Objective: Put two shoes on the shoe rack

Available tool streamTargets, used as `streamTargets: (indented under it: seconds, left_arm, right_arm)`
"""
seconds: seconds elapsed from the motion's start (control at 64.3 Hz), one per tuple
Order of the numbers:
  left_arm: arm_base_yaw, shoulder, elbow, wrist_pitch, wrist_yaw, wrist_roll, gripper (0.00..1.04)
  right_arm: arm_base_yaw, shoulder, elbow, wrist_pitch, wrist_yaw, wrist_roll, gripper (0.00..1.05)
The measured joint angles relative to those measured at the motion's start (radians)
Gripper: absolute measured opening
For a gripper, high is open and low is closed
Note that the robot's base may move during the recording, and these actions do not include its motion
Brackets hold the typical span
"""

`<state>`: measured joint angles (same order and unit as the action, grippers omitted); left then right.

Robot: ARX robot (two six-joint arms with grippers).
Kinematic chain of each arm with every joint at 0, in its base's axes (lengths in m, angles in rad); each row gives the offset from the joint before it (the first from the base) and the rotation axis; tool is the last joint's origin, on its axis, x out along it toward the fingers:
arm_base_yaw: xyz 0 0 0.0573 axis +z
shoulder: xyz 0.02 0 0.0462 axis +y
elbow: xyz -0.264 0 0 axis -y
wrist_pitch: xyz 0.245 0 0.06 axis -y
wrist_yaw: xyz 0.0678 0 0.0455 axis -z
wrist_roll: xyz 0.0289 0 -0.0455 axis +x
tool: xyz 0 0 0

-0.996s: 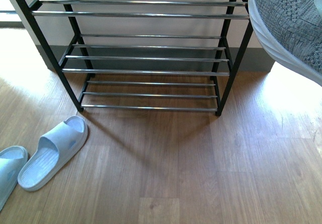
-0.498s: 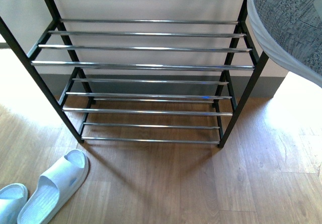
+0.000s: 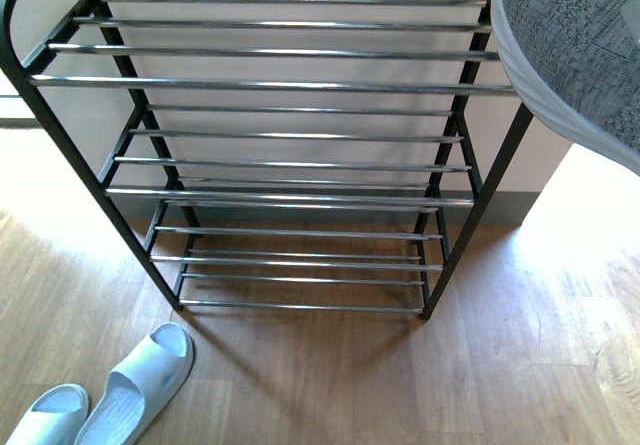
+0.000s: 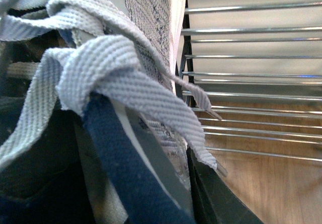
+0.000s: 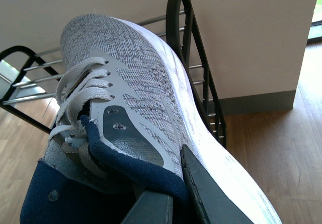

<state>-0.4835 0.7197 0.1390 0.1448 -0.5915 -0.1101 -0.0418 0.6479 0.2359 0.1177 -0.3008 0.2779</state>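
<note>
Crowding the front view's corner, a grey sneaker (image 3: 575, 45) is cut off

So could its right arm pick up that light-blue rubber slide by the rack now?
Probably not: the right end effector is clamped on a grey knit sneaker, and the light-blue rubber slide lies on the floor far left.

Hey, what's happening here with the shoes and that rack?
A two-armed robot is putting shoes on the shoe rack. Its right gripper is clamped on a grey sneaker, held up near the rack's top right corner. The left wrist view is filled with sneaker laces beside a dark finger; whether that arm grips anything is unclear. No shoe sits on the rack yet, and two light-blue slides lie on the floor.
</note>
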Motion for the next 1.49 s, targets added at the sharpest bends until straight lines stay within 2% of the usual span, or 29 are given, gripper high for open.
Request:
streamTargets:
  seconds: [0.467, 0.545, 0.669, 0.856, 1.012, 1.229, 1.494]
  left_arm:
    - [0.0, 0.0, 0.0, 0.0, -0.001, 0.0, 0.02]
    - [0.0, 0.0, 0.0, 0.0, -0.005, 0.0, 0.02]
    - [0.0, 0.0, 0.0, 0.0, -0.002, 0.0, 0.02]
    - [0.0, 0.0, 0.0, 0.0, -0.004, 0.0, 0.02]
    - [0.0, 0.0, 0.0, 0.0, -0.003, 0.0, 0.02]
    - [0.0, 0.0, 0.0, 0.0, -0.003, 0.0, 0.02]
    - [0.0, 0.0, 0.0, 0.0, -0.003, 0.0, 0.02]
  right_arm:
    - [0.0, 0.0, 0.0, 0.0, 0.0, 0.0, 0.01]
    - [0.021, 0.036, -0.005, 0.103, -0.042, -0.042, 0.01]
    - [0.154, 0.183, 0.08, 0.137, 0.061, -0.008, 0.01]
    - [0.399, 0.54, 0.278, 0.146, 0.296, 0.176, 0.01]
    - [0.518, 0.876, 0.497, 0.114, 0.448, 0.351, 0.01]
    - [0.534, 1.233, 0.761, 0.042, 0.58, 0.499, 0.01]
    - [0.453, 1.529, 1.03, -0.05, 0.709, 0.575, 0.01]
